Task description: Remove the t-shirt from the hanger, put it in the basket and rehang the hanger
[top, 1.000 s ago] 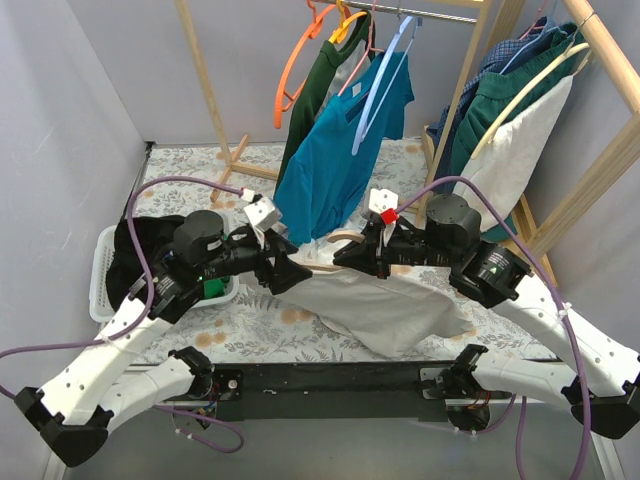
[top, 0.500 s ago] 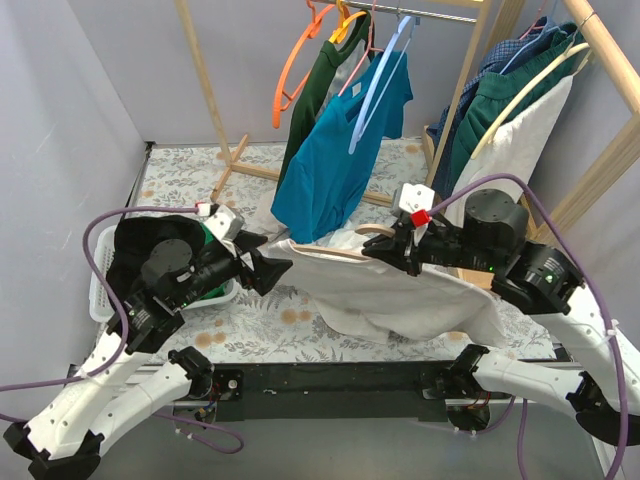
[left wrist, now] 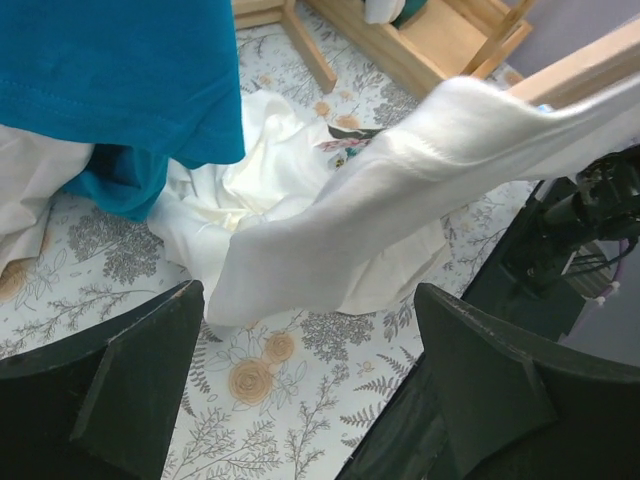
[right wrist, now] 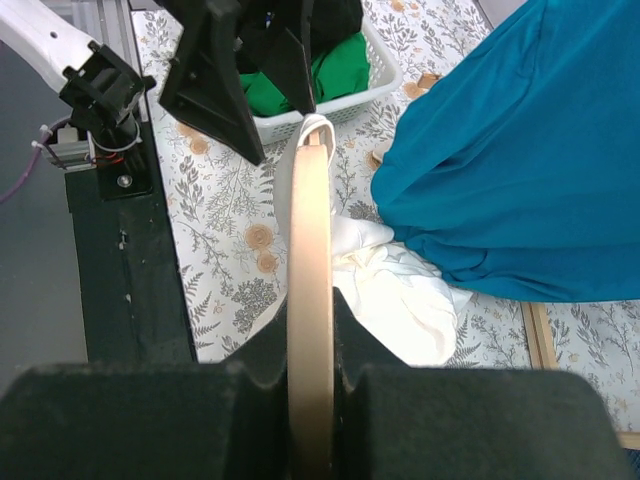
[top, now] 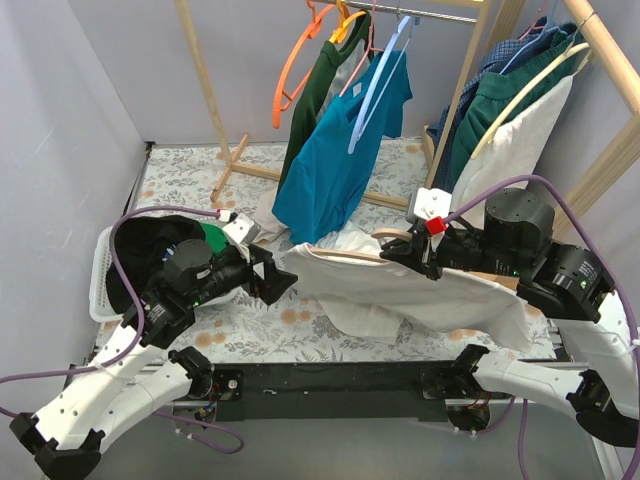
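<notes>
The white t-shirt (top: 420,295) drapes from a pale wooden hanger (top: 345,256) held over the floral table. My right gripper (top: 402,250) is shut on the hanger's middle; in the right wrist view the hanger (right wrist: 310,230) runs straight out between its jaws (right wrist: 312,335), and white cloth wraps its far tip. My left gripper (top: 283,282) hangs just left of the shirt's left end, open and apart from it. In the left wrist view a sleeve of the t-shirt (left wrist: 400,200) hangs beyond the open gripper (left wrist: 310,380), with only tablecloth between the fingers.
A white basket (top: 102,270) of dark and green clothes sits at the left. Behind, a teal shirt (top: 335,160) on a pink hanger, a green garment and an orange hanger (top: 292,70) hang from a wooden rack. More clothes hang on a rack at the right (top: 520,130).
My left gripper has opened wider and drawn back to the left. My right arm has carried the hanger and shirt to the right.
</notes>
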Controlling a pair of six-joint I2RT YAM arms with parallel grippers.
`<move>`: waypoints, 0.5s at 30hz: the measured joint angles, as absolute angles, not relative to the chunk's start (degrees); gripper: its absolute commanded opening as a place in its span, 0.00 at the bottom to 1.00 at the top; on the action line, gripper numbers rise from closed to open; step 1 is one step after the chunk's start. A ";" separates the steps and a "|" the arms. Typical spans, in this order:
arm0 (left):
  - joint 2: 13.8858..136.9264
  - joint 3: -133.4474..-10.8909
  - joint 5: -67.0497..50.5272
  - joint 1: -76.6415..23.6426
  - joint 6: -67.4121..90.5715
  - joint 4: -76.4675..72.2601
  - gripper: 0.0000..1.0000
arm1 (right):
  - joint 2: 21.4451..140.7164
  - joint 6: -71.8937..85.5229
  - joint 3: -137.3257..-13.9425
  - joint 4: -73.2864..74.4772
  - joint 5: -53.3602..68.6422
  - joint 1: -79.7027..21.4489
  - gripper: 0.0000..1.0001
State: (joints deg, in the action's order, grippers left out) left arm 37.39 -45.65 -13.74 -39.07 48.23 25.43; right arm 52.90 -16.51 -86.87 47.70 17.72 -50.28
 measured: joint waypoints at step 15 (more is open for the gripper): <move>42.78 -39.92 -12.51 -39.07 50.24 20.58 0.04 | 51.96 -16.75 -91.09 49.56 18.17 -50.28 0.01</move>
State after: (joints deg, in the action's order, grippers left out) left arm 42.78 -39.92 -12.51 -39.07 50.24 20.58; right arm 51.96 -16.75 -91.09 49.56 18.17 -50.28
